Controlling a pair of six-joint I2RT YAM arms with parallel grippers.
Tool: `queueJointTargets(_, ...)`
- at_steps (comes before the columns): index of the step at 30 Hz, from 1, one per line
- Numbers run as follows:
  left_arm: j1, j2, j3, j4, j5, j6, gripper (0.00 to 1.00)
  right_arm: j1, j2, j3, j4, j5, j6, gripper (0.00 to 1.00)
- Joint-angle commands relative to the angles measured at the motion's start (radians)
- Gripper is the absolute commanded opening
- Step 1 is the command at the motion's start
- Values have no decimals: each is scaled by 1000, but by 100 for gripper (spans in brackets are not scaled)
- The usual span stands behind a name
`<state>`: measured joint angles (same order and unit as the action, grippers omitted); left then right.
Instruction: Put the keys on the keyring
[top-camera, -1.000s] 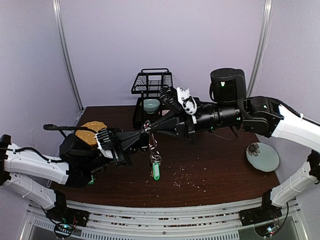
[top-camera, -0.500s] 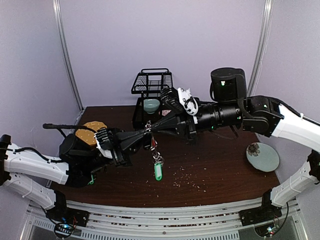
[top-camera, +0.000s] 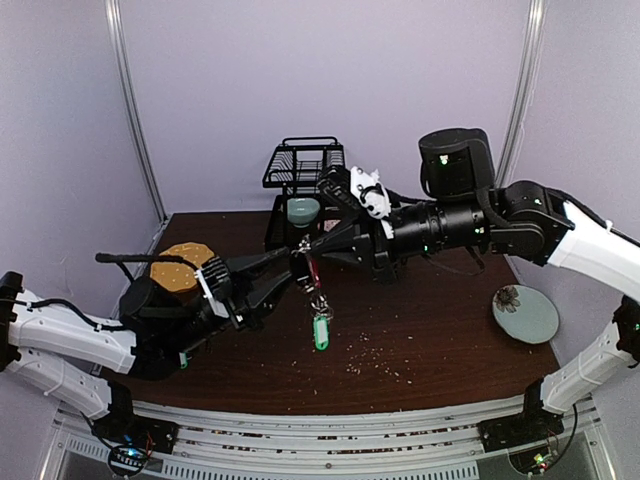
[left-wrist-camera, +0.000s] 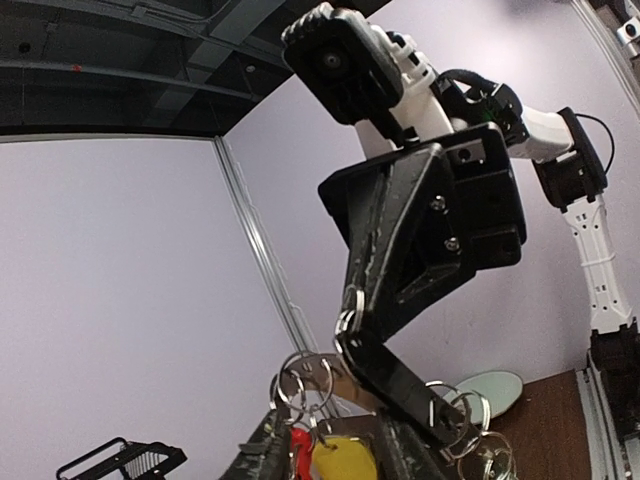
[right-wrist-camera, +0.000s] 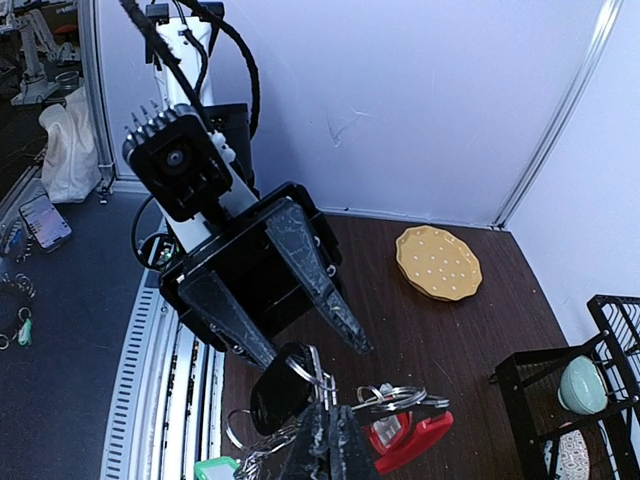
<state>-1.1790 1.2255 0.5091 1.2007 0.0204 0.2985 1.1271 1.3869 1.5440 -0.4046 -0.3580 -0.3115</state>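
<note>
The keyring (top-camera: 309, 272), with its red arc (right-wrist-camera: 415, 440), hangs over the middle of the table. My right gripper (top-camera: 303, 250) is shut on its metal rings, which also shows in the right wrist view (right-wrist-camera: 328, 410). A key with a green tag (top-camera: 320, 333) dangles lowest. A dark tag (right-wrist-camera: 280, 395) and a yellow tag (left-wrist-camera: 340, 462) hang in the cluster. My left gripper (top-camera: 288, 268) is open, its fingers spread on either side of the cluster (left-wrist-camera: 325, 440). In the right wrist view its fingertips (right-wrist-camera: 362, 345) stand apart.
A black wire rack (top-camera: 305, 165) with a teal bowl (top-camera: 302, 210) stands at the back. A yellow plate (top-camera: 180, 268) lies at the left and a grey-green plate (top-camera: 525, 312) at the right. Crumbs lie scattered on the brown table (top-camera: 430, 350).
My left gripper has opened its fingers, which were together at the ring before. My right arm has risen slightly with the keyring, and the green tag has swung a little right.
</note>
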Motion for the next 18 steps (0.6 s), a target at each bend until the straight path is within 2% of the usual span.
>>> queueJointTargets(1, 5, -56, -33, 0, -58, 16, 38, 5, 22, 70, -51, 72, 22, 0)
queueJointTargets(3, 5, -90, -47, -50, -69, 23, 44, 4, 35, 88, -76, 98, 22, 0)
queueJointTargets(7, 5, -174, -36, -233, -53, 28, 47, 3, 59, 110, -99, 167, 35, 0)
queueJointTargets(11, 20, -241, 2, -375, 4, -95, 54, 5, 70, 110, -85, 190, 37, 0)
queueJointTargets(14, 41, -229, 72, -494, 19, -210, 52, 7, 67, 100, -53, 181, 33, 0)
queueJointTargets(18, 53, -183, 176, -630, -24, -269, 46, 7, 57, 73, -2, 150, 33, 0)
